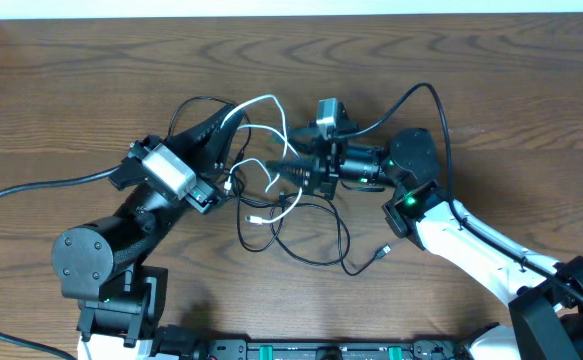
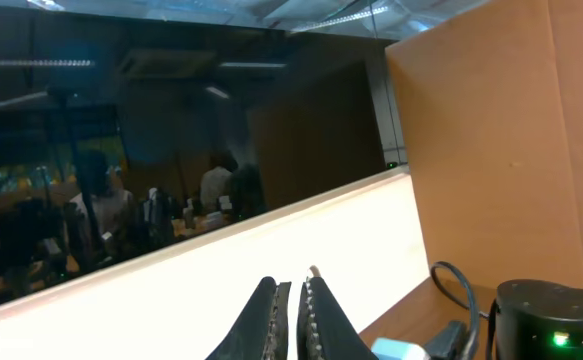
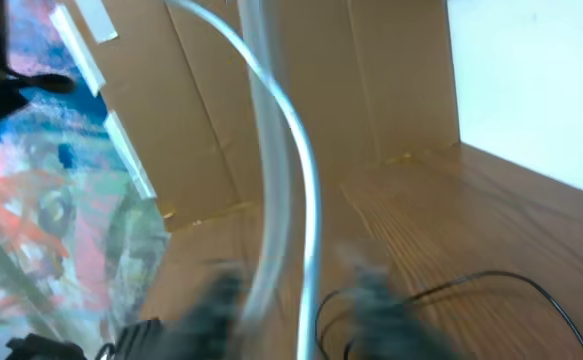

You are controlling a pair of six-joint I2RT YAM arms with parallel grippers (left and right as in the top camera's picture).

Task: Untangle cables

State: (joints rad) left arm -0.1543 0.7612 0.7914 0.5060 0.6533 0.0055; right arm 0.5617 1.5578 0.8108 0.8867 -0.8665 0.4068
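Note:
A white cable (image 1: 271, 98) arcs up from the tips of my left gripper (image 1: 231, 122) and drops into a tangle with thin black cables (image 1: 311, 240) at mid-table. In the left wrist view the left gripper (image 2: 293, 300) is shut, with a bit of white showing at its tip. My right gripper (image 1: 271, 170) points left into the tangle. In the right wrist view its fingers (image 3: 371, 290) are blurred and stand apart. The white cable (image 3: 296, 150) runs down between them at the right gripper (image 3: 296, 292), and a black cable (image 3: 491, 280) lies on the wood behind.
A small black plug (image 1: 383, 252) lies loose near the right arm. A thick black robot wire loops above the right wrist (image 1: 426, 95) and trails off right (image 1: 31, 185). A cardboard wall (image 2: 501, 150) stands at the table's edge.

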